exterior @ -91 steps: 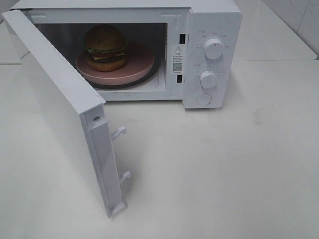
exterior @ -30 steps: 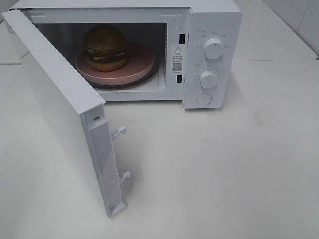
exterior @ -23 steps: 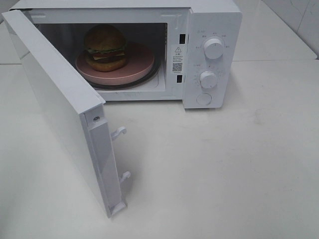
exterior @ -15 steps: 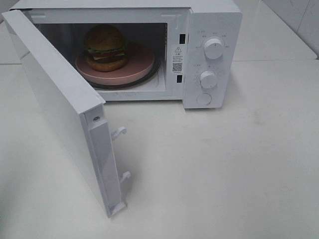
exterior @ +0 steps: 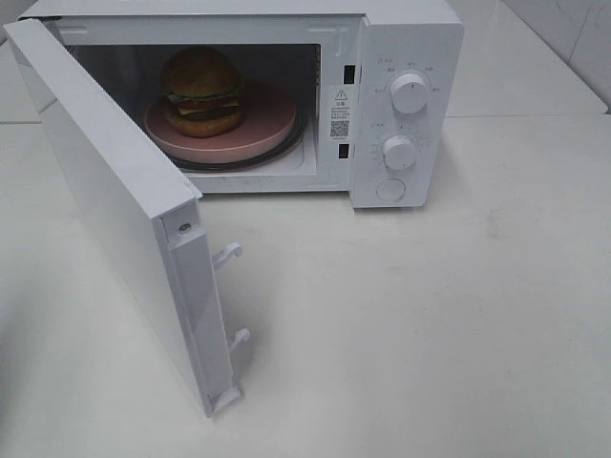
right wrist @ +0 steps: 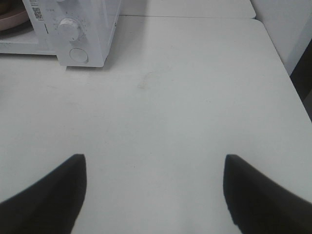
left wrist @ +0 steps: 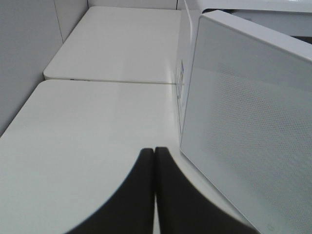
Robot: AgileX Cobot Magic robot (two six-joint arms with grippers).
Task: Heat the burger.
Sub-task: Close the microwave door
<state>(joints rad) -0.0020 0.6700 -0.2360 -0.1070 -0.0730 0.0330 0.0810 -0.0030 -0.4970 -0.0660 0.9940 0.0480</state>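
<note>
A: Why is the left gripper point(left wrist: 154, 152) pinched shut beside the open door point(left wrist: 243, 146)?
B: Probably to push it closed. The burger point(exterior: 200, 91) sits on its plate point(exterior: 269, 132) inside the microwave point(exterior: 410, 48), at the back edge of the counter point(exterior: 430, 315).
A: And the right gripper point(right wrist: 153, 161)?
B: Spread open, holding nothing, above the counter toward its right edge.

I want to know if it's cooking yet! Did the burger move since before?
No. The burger keeps its spot on the left of the pink plate inside the open microwave.
</note>
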